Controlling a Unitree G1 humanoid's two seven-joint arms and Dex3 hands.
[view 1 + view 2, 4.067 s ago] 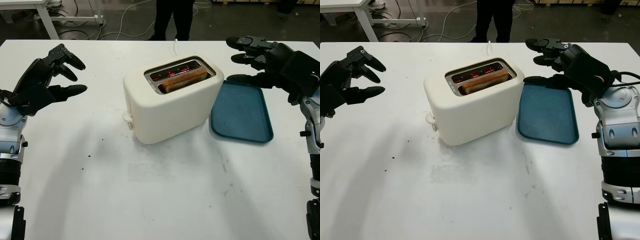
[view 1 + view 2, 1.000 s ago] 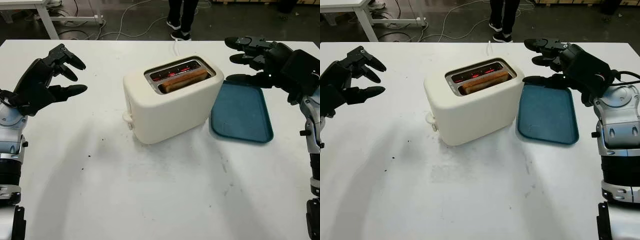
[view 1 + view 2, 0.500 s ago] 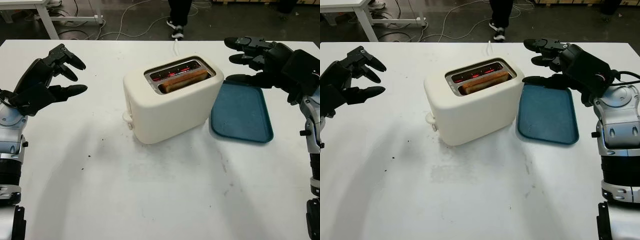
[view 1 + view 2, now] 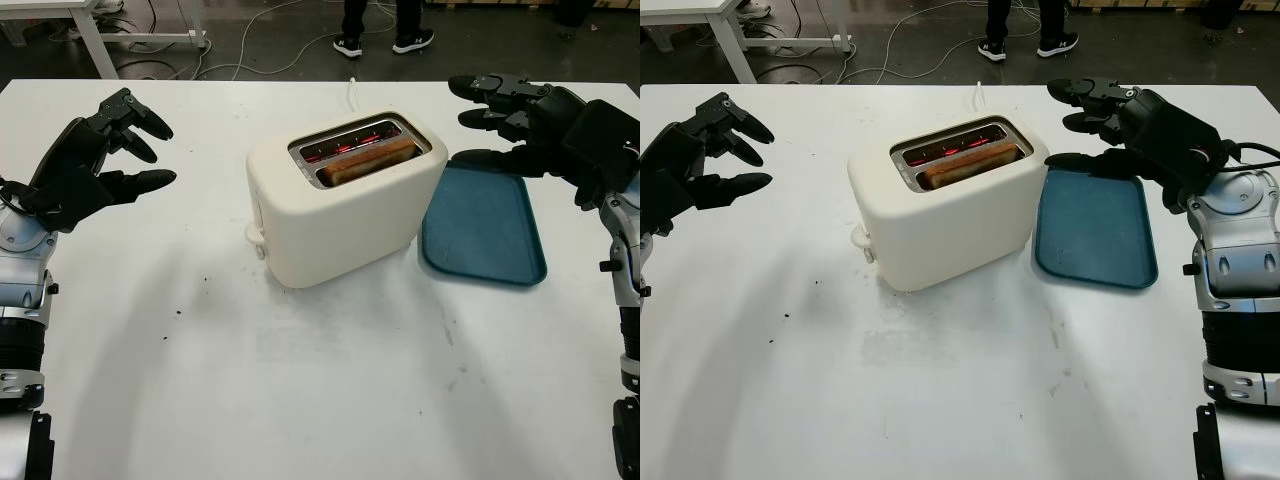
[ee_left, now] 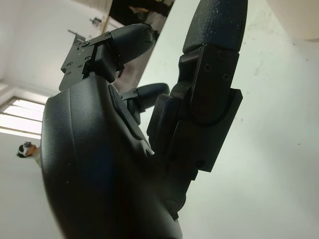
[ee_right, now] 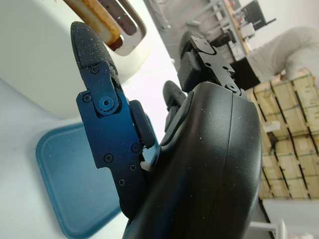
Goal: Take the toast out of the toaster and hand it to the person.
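A slice of browned toast (image 4: 368, 160) sat in the near slot of the cream plastic toaster (image 4: 340, 200) at the middle of the white desk (image 4: 330, 380). The left hand (image 4: 85, 165) hovered open well to its left; the right hand (image 4: 525, 125) hovered open above the flat blue tray's (image 4: 485, 235) far edge. A person's feet (image 4: 378, 42) stood beyond the desk.

Beyond the white table (image 4: 300, 400) lay a dark, glossy floor (image 4: 260, 40) strewn with pale cables (image 4: 255, 25). A white-legged desk (image 4: 90, 35) stood at the far left, and stacked wooden crates (image 6: 286, 124) lined one side.
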